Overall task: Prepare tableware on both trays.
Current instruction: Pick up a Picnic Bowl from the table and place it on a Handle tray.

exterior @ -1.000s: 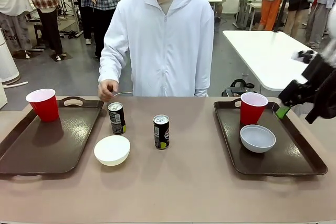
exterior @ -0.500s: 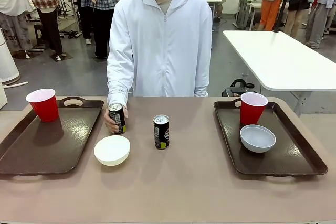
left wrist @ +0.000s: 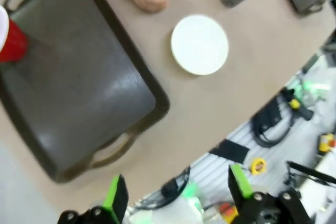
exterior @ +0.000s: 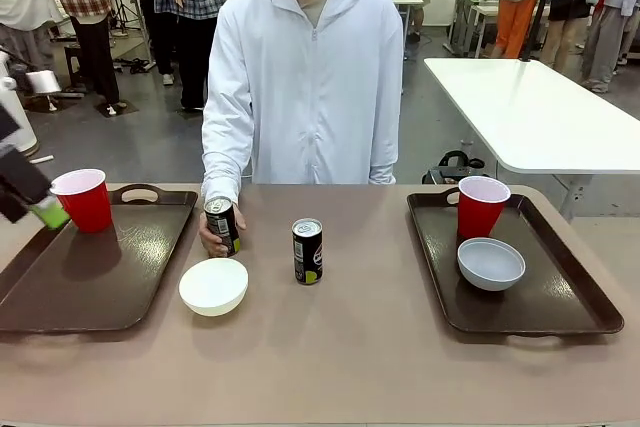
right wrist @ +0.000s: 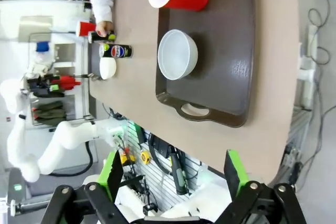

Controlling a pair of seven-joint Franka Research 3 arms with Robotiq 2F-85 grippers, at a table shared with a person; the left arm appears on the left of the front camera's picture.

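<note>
Probably light, stiff and slick, the white bowl sits on the table just beside the left tray, best pinched at its rim; left gripper and right gripper both spread, empty.

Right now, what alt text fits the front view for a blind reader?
A person across the table grips one black can; a second can and a white bowl stand beside it. The left brown tray holds one red cup, the right tray another red cup and a grey-blue bowl.
</note>
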